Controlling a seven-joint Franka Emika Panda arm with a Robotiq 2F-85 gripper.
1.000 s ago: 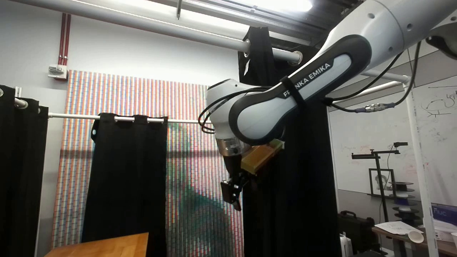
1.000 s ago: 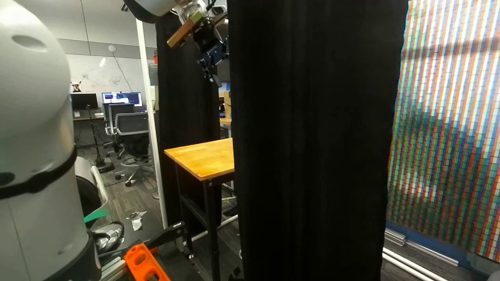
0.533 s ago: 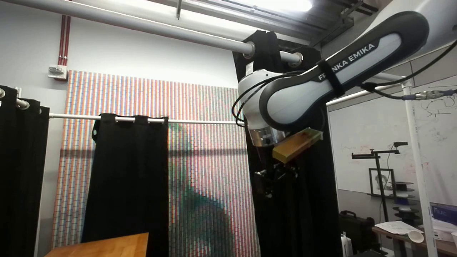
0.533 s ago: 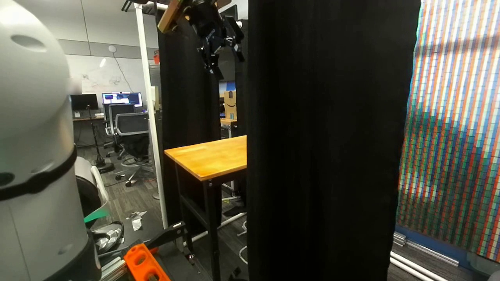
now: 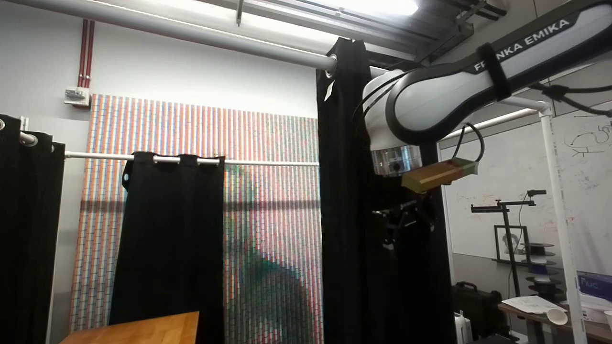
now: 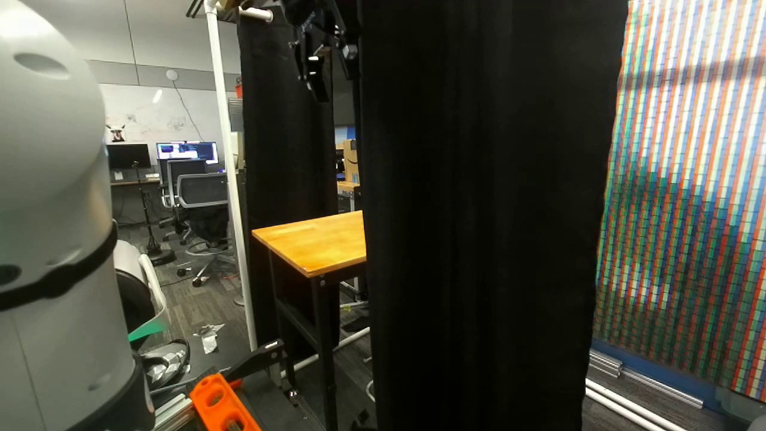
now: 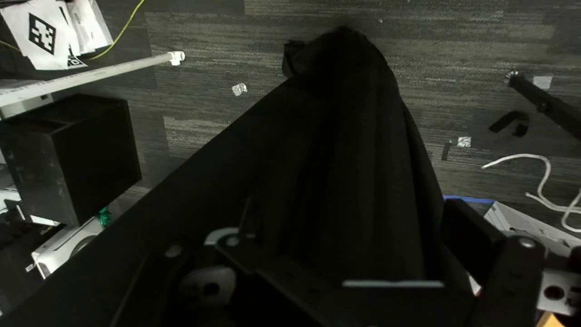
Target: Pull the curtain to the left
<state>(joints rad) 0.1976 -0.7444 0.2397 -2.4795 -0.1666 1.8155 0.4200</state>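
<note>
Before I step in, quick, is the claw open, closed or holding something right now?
Claw: open, jaws wide apart, nothing clamped that I can see; the black curtain shows beyond it in the wrist view.

The tall black fabric curtain, cut off above and below in an exterior view, partly hides the orange-brown wooden desk; whether the black jaws touch cloth is unclear.
</note>
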